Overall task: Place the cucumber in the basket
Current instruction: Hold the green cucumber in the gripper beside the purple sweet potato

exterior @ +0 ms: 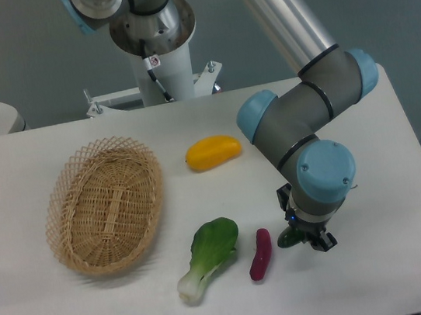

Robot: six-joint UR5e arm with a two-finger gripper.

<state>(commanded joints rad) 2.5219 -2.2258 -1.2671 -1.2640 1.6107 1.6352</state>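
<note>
The light tan wicker basket [57, 220] lies empty on the left of the white table. Only a dark green end of the cucumber [288, 238] shows, poking out to the left from under the wrist at the front right. My gripper [308, 238] points straight down over it, well clear of the table. The blue wrist joint hides most of the fingers; one dark fingertip [322, 243] shows at the lower right. The rest of the cucumber is hidden, and whether the fingers press on it cannot be made out.
A magenta-purple eggplant [260, 254] lies just left of the cucumber. A bok choy [209, 255] sits between it and the basket. A yellow fruit [213, 152] lies behind them, mid-table. The arm's base [154, 32] stands at the back.
</note>
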